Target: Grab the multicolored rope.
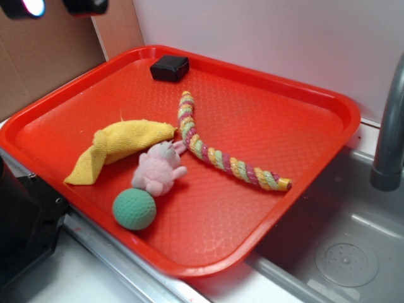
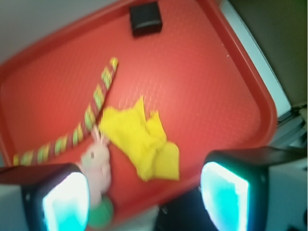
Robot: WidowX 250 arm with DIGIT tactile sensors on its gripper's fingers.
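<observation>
The multicolored rope [image 1: 218,158], a twisted cord of pink, yellow, green and white strands, lies curved across the middle of the red tray [image 1: 303,126]. In the wrist view the rope [image 2: 89,115] runs from upper centre to lower left. My gripper [image 1: 55,6] hangs high above the tray's far left corner, only its fingertips showing. In the wrist view the gripper [image 2: 144,199] is open and empty, well above the tray's near edge, with the rope up and to the left of it.
A folded yellow cloth [image 1: 120,144], a pink plush toy [image 1: 159,169] and a green ball [image 1: 134,209] lie left of the rope; the toy touches it. A black block [image 1: 169,67] sits at the tray's far edge. A sink [image 1: 344,252] and faucet [image 1: 388,126] are to the right.
</observation>
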